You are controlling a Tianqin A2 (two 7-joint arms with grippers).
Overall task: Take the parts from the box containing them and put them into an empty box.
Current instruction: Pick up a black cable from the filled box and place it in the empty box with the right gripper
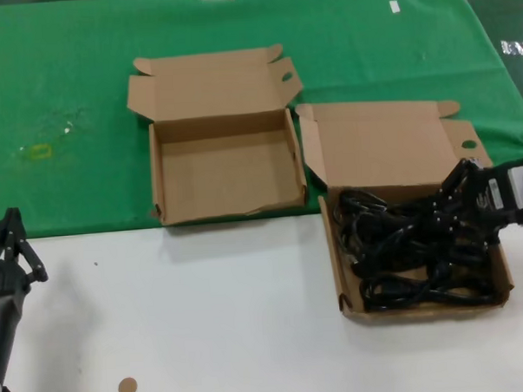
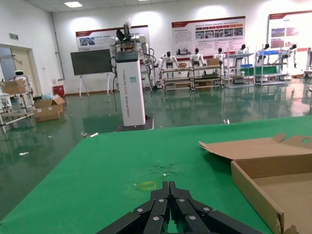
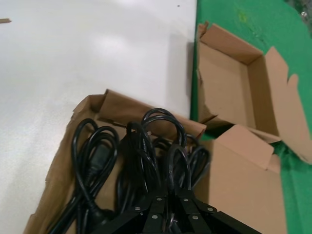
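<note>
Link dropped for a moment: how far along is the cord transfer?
Nothing is moved yet: the empty box holds no cords. The right gripper is down among the power cords in the full box, grip unclear. Left gripper waits at the table's near-left. All cords remain.

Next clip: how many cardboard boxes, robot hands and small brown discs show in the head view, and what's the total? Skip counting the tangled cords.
Cardboard boxes: 2, the empty box and the box of cords
Robot hands: 2, the left hand and the right hand
Small brown discs: 1, the disc on the white table
Total: 5
</note>
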